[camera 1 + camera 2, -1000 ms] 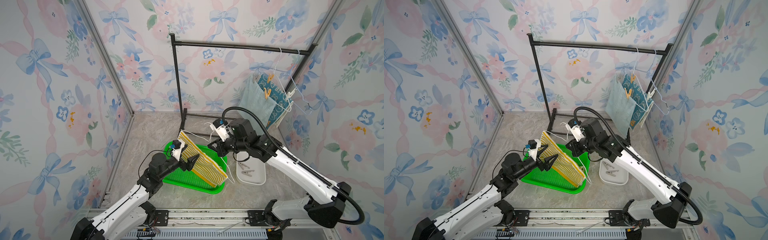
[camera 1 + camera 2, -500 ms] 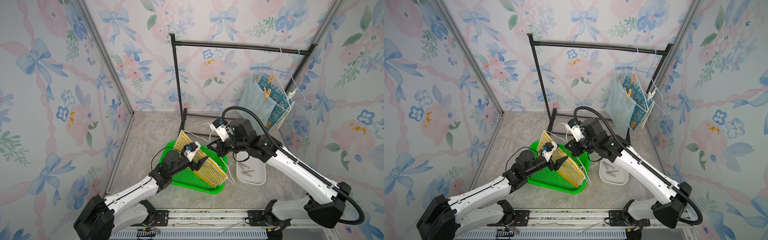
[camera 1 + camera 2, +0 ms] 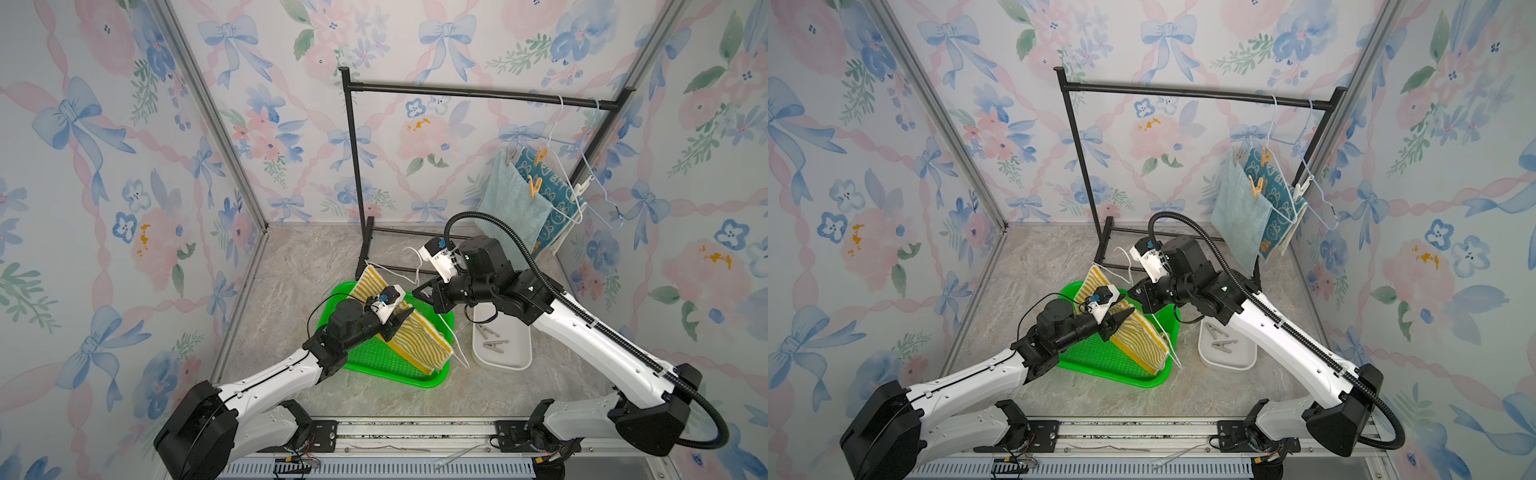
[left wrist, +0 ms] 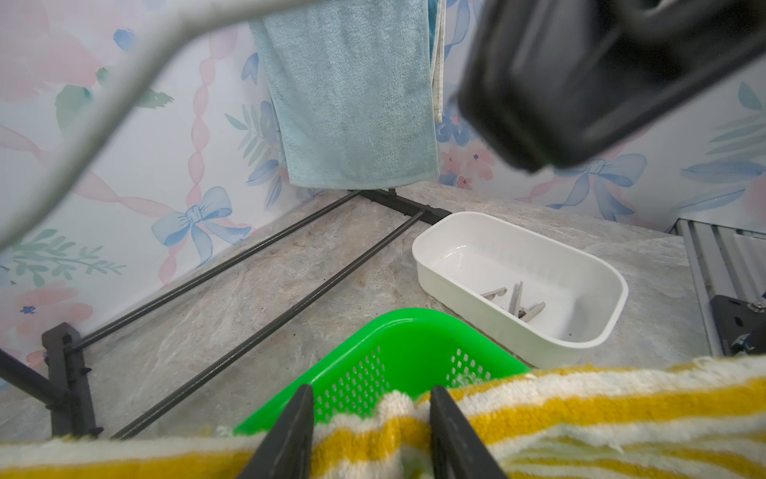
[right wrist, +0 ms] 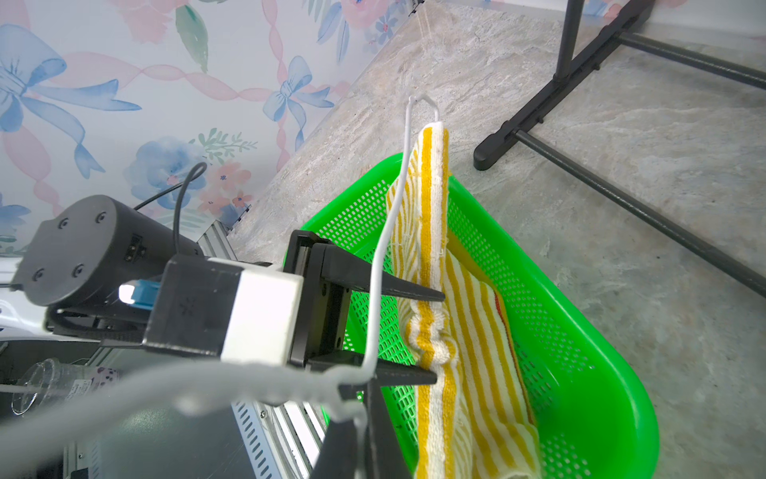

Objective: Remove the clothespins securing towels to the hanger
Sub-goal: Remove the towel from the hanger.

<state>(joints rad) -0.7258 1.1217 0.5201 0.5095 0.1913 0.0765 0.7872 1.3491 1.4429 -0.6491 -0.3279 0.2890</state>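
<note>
Marbled bench: grey clothespins binned, tan clothespins on hung towels; left end effector pinching striped towel, right end effector gripping hanger.

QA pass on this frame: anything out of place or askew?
One white hanger is off the rack, held tilted by the right gripper over the green basket; its yellow striped towel is bunched between the jaws of the left gripper instead of hanging flat.

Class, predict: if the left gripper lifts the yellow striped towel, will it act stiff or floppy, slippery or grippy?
Likely floppy: the yellow striped towel droops over the hanger and bunches inside the left gripper. Probably grippy rather than slippery: its pile looks fuzzy.
</note>
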